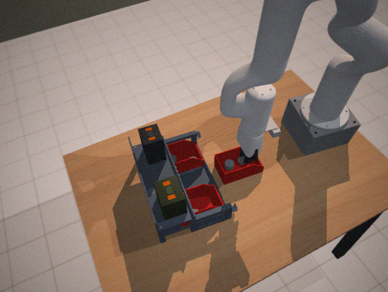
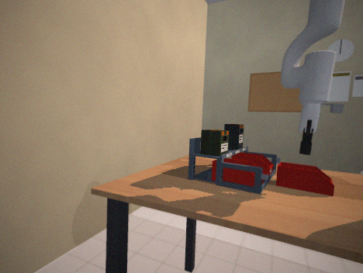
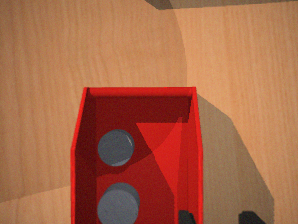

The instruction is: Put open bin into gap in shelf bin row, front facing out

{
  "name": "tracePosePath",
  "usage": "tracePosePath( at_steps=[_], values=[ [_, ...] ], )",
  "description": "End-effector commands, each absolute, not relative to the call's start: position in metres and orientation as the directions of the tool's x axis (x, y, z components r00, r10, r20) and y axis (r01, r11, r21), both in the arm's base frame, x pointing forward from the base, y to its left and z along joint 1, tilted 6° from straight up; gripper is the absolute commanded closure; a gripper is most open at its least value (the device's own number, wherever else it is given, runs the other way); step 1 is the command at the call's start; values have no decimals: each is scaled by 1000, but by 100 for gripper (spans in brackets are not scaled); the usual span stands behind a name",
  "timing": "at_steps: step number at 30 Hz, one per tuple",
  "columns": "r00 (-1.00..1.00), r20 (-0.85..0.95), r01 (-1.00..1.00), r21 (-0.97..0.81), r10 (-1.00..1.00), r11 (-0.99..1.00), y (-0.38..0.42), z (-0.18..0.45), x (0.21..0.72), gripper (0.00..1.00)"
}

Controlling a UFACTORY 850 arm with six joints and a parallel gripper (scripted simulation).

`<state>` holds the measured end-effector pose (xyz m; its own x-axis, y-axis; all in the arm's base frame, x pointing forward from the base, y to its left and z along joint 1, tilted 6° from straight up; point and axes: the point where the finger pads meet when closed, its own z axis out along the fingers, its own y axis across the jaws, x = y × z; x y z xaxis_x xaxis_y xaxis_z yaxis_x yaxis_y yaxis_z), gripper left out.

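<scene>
The open red bin (image 1: pixel 238 166) stands on the table to the right of the shelf, also seen in the side view (image 2: pixel 304 178) and the wrist view (image 3: pixel 137 160). Two grey round parts (image 3: pixel 116 147) (image 3: pixel 117 202) lie in it. My gripper (image 1: pixel 249 158) (image 2: pixel 306 144) hangs a little above the middle of the bin's near side wall, partly open and empty. In the wrist view its fingertips stand either side of the bin's right wall line, from above. The blue-grey shelf (image 1: pixel 180 182) holds two red bins (image 1: pixel 185 153) (image 1: pixel 204 198) with a gap (image 1: pixel 195 177) between them.
A black box (image 1: pixel 152 143) and a dark green box (image 1: pixel 170 199) sit on the shelf's upper board. The robot base (image 1: pixel 319 124) stands at the table's back right. The table edge runs close behind the shelf's left side.
</scene>
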<state>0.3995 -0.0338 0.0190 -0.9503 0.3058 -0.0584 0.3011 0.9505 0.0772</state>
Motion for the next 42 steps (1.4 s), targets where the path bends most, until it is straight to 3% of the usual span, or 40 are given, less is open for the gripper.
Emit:
tracePosePath(
  at_steps=[1,42],
  values=[
    [-953,-6,302,96,304,948,-34,26,399,71],
    [-952,-24,302,97,305,949,-34,29,400,71]
  ],
)
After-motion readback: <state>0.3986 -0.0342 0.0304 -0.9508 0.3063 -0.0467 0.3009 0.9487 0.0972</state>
